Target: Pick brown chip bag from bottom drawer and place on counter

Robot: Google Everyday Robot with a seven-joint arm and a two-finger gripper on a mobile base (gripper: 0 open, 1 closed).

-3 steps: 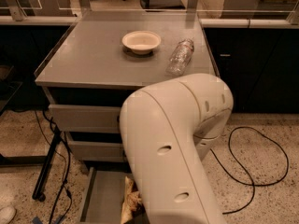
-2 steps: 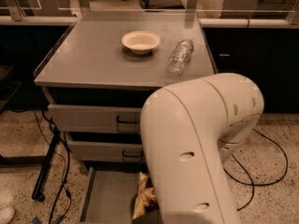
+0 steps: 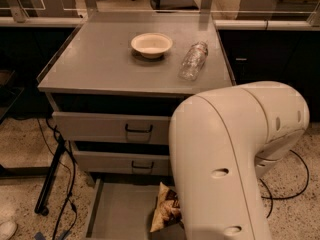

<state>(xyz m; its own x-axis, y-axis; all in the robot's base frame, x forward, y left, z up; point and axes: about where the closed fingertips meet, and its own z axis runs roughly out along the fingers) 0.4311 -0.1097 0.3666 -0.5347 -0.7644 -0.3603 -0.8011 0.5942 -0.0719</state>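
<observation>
Down low, the small crinkly brown chip bag, dark in the middle with tan-yellow edges, stands on end in the open bottom drawer, a shallow grey metal tray with a plain flat floor. The bag sits toward the drawer's right side, and its right edge slips out of sight behind the big rounded white robot arm that fills the lower right of the view.

The gripper is somewhere behind that arm casing, down by the bag, completely hidden. Whether it holds the bag or hangs free, I cannot tell.

Moving up, two closed grey drawers with black handles, the middle drawer and the top drawer, stack above the open one.

On top, the flat grey metal bench carries a shallow cream-coloured round bowl near its centre back. Just to the bowl's right, apart from it, a clear plastic bottle lies on its side.

Black cables trail over the speckled floor at the cabinet's left.
</observation>
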